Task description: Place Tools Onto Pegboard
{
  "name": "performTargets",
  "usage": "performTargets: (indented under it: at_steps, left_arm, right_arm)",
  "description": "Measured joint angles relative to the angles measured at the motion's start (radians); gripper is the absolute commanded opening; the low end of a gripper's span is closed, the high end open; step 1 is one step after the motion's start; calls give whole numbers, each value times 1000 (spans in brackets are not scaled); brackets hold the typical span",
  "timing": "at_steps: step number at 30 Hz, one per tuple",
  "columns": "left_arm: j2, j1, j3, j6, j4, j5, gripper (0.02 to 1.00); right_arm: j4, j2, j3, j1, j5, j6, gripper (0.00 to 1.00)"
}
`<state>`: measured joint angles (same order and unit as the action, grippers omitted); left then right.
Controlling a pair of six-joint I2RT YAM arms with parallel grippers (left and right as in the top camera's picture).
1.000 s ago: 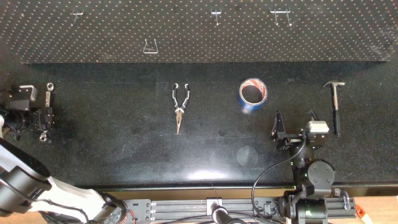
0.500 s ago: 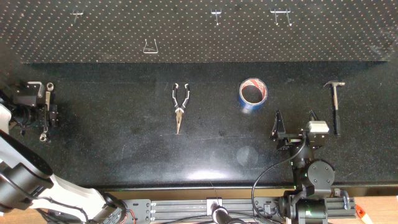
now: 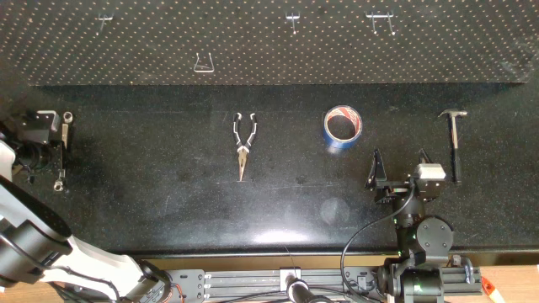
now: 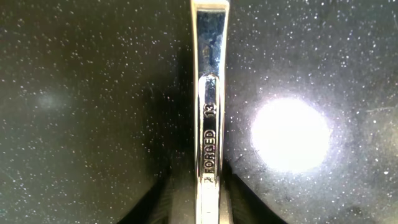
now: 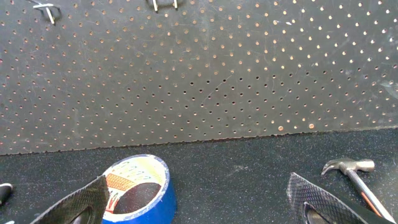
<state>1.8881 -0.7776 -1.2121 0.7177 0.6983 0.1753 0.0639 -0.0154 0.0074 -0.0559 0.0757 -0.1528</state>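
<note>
1. Black speckled worktop (image 3: 168,198) runs across the scene, with a dark perforated pegboard (image 3: 269,42) along its far side that carries a few small wire hooks (image 3: 203,63).
2. At the far left, the left gripper (image 3: 59,147) is closing around a slim chrome combination wrench (image 3: 60,177). In the left wrist view its dark fingers (image 4: 165,202) stand on both sides of the shaft. Whether the wrench rests on the worktop or is raised off it cannot be told.
3. Left of centre lie silver needle-nose pliers (image 3: 244,145), flat on the worktop, handles toward the pegboard and tips pointing away from it.
4. Right of centre sits a blue roll of tape (image 3: 342,126), near the pegboard's lower edge.
5. In front of the tape, the right gripper (image 3: 399,156) hangs with its jaws spread wide, gripping nothing. The tape lies ahead of it, toward its left finger.
6. At the far right lies a small claw hammer with a dark handle (image 3: 455,147), its steel head toward the pegboard, just beside the right gripper and apart from it.
</note>
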Motion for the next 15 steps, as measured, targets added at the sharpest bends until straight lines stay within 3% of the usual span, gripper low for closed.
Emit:
performTargets:
  at_steps: [5,15]
  left_arm:
    - [0,0,0,-35,-12,1,266]
    - [0,0,0,-68,-19,1,128]
  right_arm:
    - [0,0,0,0,0,0,932]
    - [0,0,0,0,0,0,932]
